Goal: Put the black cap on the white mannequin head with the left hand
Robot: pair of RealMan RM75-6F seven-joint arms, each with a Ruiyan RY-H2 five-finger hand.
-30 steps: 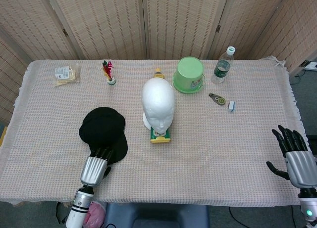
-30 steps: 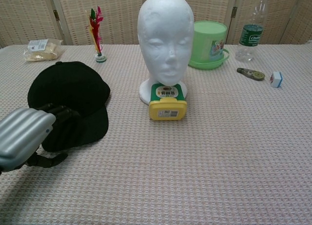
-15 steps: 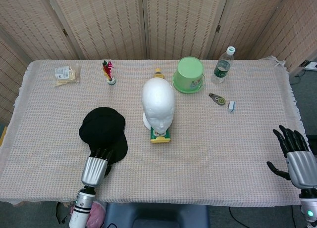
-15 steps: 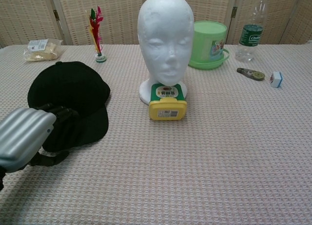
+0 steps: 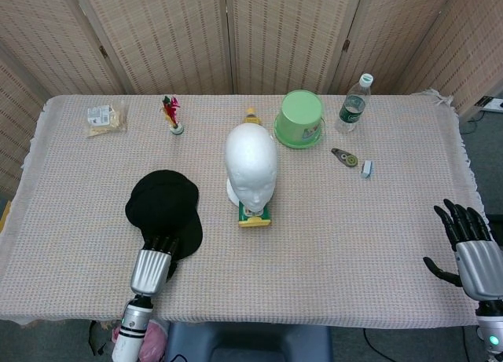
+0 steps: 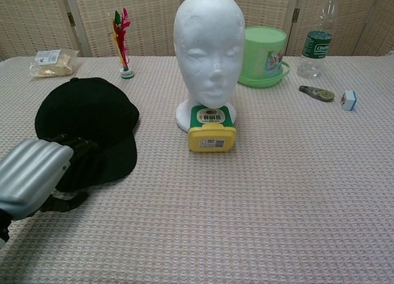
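Observation:
The black cap (image 5: 163, 209) (image 6: 86, 127) lies flat on the table, left of the white mannequin head (image 5: 251, 167) (image 6: 209, 47), which stands upright on its base. My left hand (image 5: 152, 266) (image 6: 34, 179) is at the cap's near side. Its fingers (image 6: 79, 147) curl down onto the brim, and the thumb (image 6: 61, 202) lies at the brim's near edge. A firm grip on the brim does not show. My right hand (image 5: 471, 252) hovers at the table's right front corner with fingers spread and nothing in it.
A yellow-green box (image 6: 212, 130) leans at the mannequin's base. At the back are a green bucket (image 5: 299, 118), a water bottle (image 5: 353, 104), a shuttlecock (image 5: 173, 115) and a snack bag (image 5: 105, 118). A small tool (image 5: 344, 157) and a white cube (image 5: 366, 169) lie right of centre.
My left hand has drawn back slightly toward the front edge and its fingers have curled further over the brim. The cap has not moved. The right hand has not moved.

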